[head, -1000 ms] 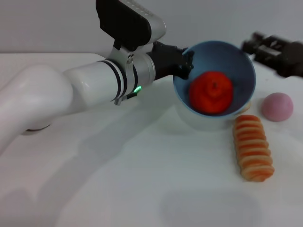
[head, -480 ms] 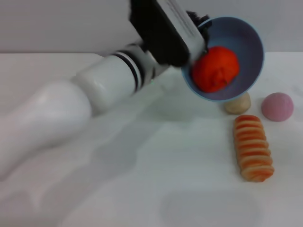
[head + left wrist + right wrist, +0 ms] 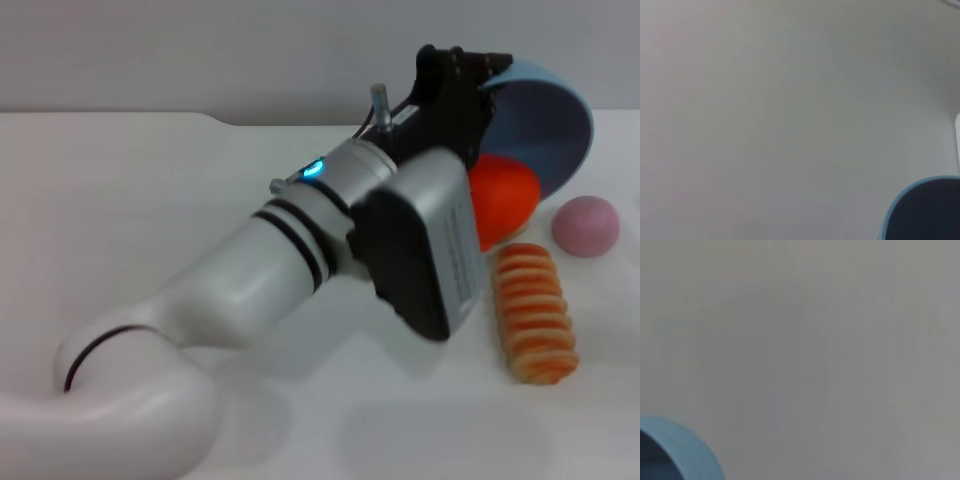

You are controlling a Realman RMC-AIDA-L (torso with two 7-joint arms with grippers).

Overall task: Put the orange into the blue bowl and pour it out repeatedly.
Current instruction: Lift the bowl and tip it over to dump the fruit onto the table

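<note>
Bright, even light with soft faint shadows on the table (image 3: 200, 180); both wrist views are mostly blank, with the blue bowl's rim in a corner

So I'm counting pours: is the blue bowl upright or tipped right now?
Tipped. The left pincer holds the blue bowl steeply on edge above the table, with the orange at its lower rim.

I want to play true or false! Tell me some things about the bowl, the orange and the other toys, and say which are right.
1. The left tool holds the blue bowl tipped over. True.
2. The orange is deep inside the bowl. False: it is below the bowl's mouth, spilling out.
3. The pink ball is in the bowl. False: it lies on the table.
4. The striped bread roll lies on the table in front of the orange. True.
</note>
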